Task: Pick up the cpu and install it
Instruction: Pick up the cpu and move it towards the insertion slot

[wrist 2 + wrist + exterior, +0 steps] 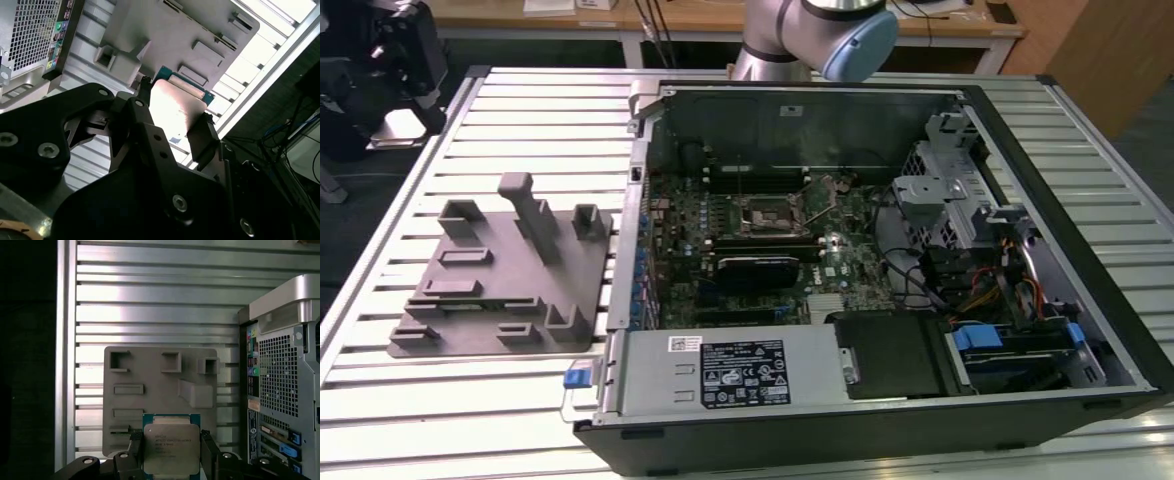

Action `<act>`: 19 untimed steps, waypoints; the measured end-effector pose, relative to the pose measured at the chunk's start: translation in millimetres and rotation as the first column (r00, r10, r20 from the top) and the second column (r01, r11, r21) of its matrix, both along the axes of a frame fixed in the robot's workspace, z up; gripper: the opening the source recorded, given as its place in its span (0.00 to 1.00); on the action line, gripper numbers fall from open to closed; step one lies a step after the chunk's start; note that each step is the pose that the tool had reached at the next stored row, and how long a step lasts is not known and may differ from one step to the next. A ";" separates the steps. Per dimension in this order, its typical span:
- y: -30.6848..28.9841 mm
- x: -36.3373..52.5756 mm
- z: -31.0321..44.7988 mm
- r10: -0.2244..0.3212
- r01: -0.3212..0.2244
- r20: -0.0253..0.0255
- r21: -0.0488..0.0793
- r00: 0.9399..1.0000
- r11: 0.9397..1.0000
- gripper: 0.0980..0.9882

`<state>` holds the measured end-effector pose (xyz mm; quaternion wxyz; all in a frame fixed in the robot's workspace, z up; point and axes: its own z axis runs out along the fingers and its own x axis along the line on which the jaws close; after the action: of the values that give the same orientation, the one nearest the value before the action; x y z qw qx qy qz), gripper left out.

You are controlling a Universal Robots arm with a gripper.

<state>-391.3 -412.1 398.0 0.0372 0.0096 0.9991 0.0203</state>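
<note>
My gripper is shut on the cpu, a flat square chip with a shiny silver top and a green rim. A black finger presses on each of two opposite edges. In the second wrist view the cpu glares bright between the same fingers of the gripper. It hangs in the air above the grey plastic tray, apart from it. In the exterior view the black socket frame sits on the motherboard inside the open computer case.
The grey tray with upright blocks lies on the slatted metal table at the exterior view's left of the case. The arm reaches in from the far edge. The case's rear panel stands beside the tray.
</note>
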 end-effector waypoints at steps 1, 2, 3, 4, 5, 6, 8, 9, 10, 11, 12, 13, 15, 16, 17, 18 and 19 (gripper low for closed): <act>0.0 1.5 0.0 0.000 0.000 0.000 0.000 1.000 1.000 0.50; 0.0 3.3 0.0 0.000 0.000 0.000 0.000 1.000 1.000 0.50; 0.0 4.8 0.0 0.000 0.000 0.000 0.000 1.000 1.000 0.50; 0.0 6.4 0.0 0.000 0.000 0.000 0.000 1.000 1.000 0.50; 0.0 7.8 0.0 0.000 0.000 0.000 0.000 1.000 1.000 0.50; 0.0 9.3 0.0 0.000 0.000 0.000 0.000 1.000 1.000 0.50; 0.0 12.3 0.0 0.000 0.000 0.000 0.000 1.000 1.000 0.50; 0.0 13.6 0.0 0.000 0.000 0.000 0.000 1.000 1.000 0.50; 0.0 15.0 0.0 0.000 0.000 0.000 0.000 1.000 1.000 0.50; 0.0 16.4 0.0 0.000 0.000 0.000 0.000 1.000 1.000 0.50; 0.0 17.7 0.0 0.000 0.000 0.000 0.000 1.000 1.000 0.50; 0.0 19.1 0.0 0.000 0.000 0.000 0.000 1.000 1.000 0.50; 0.0 22.1 0.0 0.000 0.000 0.000 0.000 1.000 1.000 0.50; 0.0 23.6 0.0 0.000 0.000 0.000 0.000 1.000 1.000 0.50; 0.0 25.1 0.0 0.000 0.000 0.000 0.000 1.000 1.000 0.50; 0.0 26.7 0.0 0.000 0.000 0.000 0.000 1.000 1.000 0.50; 0.0 28.2 0.0 0.000 0.000 0.000 0.000 1.000 1.000 0.50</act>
<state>-363.1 -412.1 398.0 0.0372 0.0096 0.9991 0.0203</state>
